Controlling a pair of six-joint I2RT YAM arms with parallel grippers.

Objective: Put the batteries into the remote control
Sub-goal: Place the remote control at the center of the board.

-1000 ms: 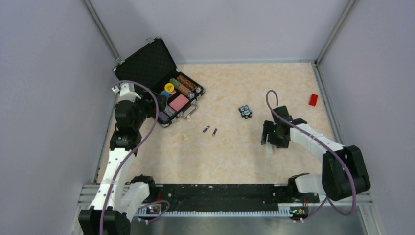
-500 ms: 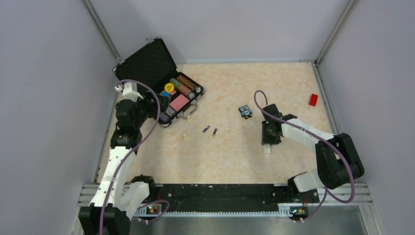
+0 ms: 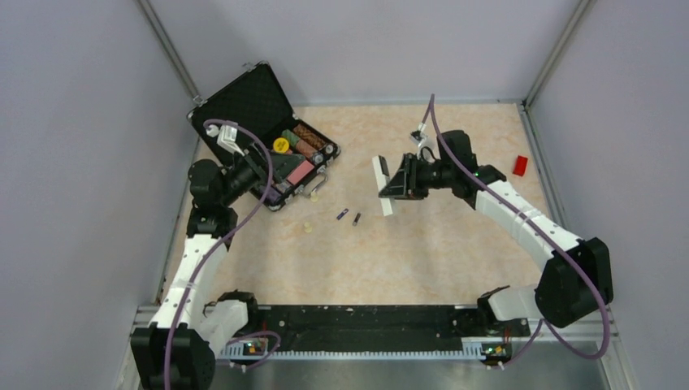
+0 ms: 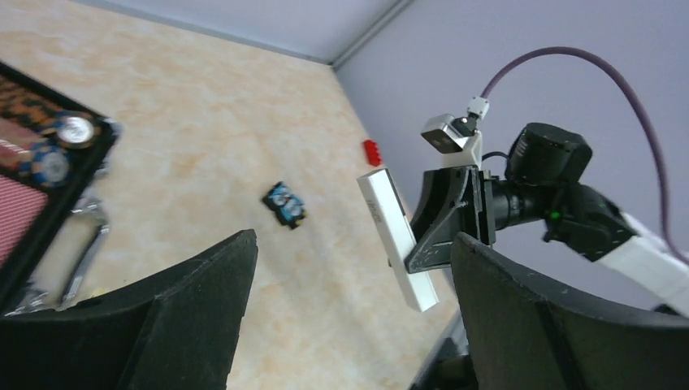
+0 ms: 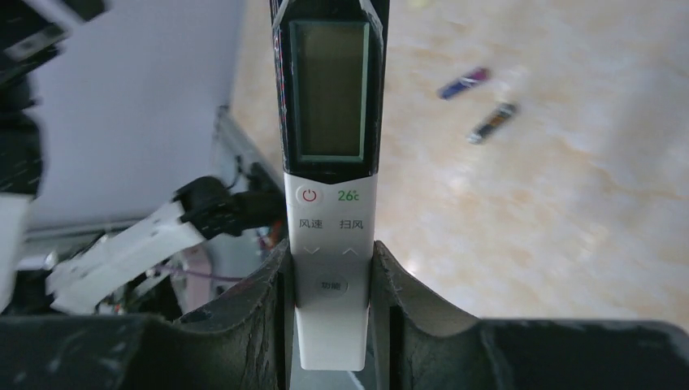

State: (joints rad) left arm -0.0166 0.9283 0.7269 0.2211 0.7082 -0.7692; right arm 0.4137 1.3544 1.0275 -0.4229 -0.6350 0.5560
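My right gripper [image 3: 396, 184] is shut on the remote control [image 3: 382, 185], a slim white bar with a dark screen end, held in the air over the middle of the table. In the right wrist view the remote control [image 5: 331, 203] is clamped near its white button end by my right gripper [image 5: 331, 301]. Two batteries [image 3: 343, 214] [image 3: 357, 218], small dark cylinders, lie on the table below and to the left of it, also seen as batteries [image 5: 464, 82] [image 5: 493, 121]. My left gripper [image 3: 266, 166] hovers open over the case, and from my left gripper [image 4: 353, 284] the remote control [image 4: 398, 236] shows ahead.
An open black case [image 3: 244, 106] with several items stands at the back left. A blue-and-black gadget [image 4: 284, 204] lies on the table under the right arm. A red block [image 3: 520, 165] sits far right. A small cream piece [image 3: 308, 227] lies left of the batteries.
My right gripper closed on the remote control at the right of the table, lifted it and swung it left and farther back. My left wrist rose and turned toward the centre.
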